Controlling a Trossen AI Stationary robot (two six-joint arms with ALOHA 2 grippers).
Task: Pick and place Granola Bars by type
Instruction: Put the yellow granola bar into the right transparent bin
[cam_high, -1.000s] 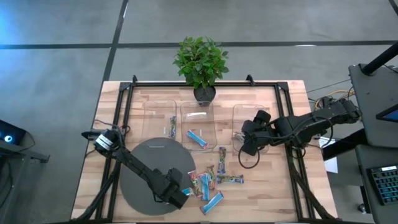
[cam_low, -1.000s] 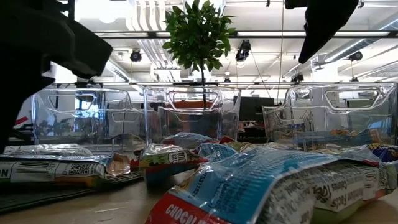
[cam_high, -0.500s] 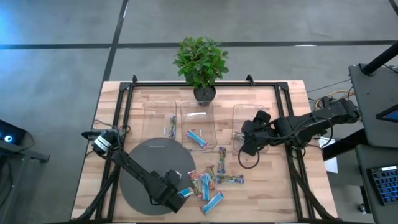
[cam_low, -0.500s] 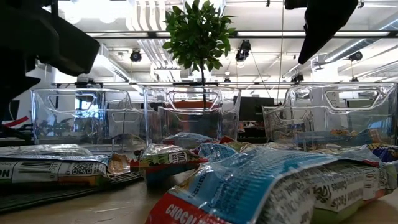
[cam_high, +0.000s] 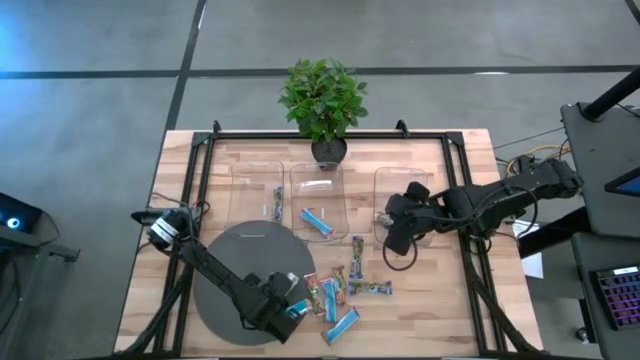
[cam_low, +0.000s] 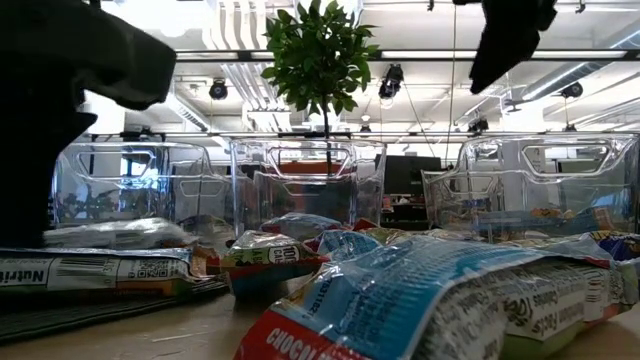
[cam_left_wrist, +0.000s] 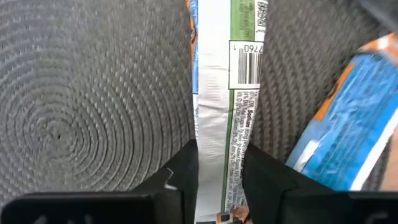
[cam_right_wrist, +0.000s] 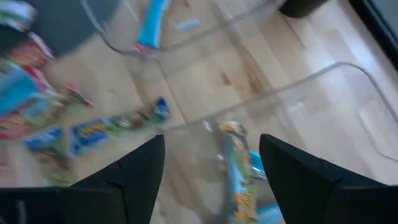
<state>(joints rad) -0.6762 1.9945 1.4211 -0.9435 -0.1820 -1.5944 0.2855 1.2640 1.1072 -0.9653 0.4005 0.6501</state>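
Note:
Several granola bars (cam_high: 338, 290) lie in a loose pile on the wood right of a round grey mat (cam_high: 240, 270). My left gripper (cam_high: 284, 309) is low over the mat's near right edge, shut on a white-and-green multicoloured bar (cam_left_wrist: 224, 93). A blue bar (cam_left_wrist: 336, 130) lies beside it. My right gripper (cam_high: 393, 240) hovers open above the near end of the right clear tray (cam_high: 402, 200), where a multicoloured bar (cam_right_wrist: 236, 168) lies. The middle tray holds a blue bar (cam_high: 318, 222); the left tray holds a dark one (cam_high: 278, 200). My left gripper pinches the white-and-green bar between its two fingers (cam_left_wrist: 183, 171), at the bar's near end (cam_left_wrist: 222, 158). The fingers close across the bar's width. The bar stretches out level over the grey mat; in the low view it (cam_low: 100, 275) appears to lie on the mat.
Three clear trays stand in a row across the table's far half, with a potted plant (cam_high: 322, 100) behind the middle one. A black frame (cam_high: 200, 180) runs along the table's left, right and far sides. Bare wood shows at the near right.
My left gripper has barely moved over the mat, and its fingers have closed on the white-and-green bar. My right gripper has shifted slightly toward the table's left above the right tray.

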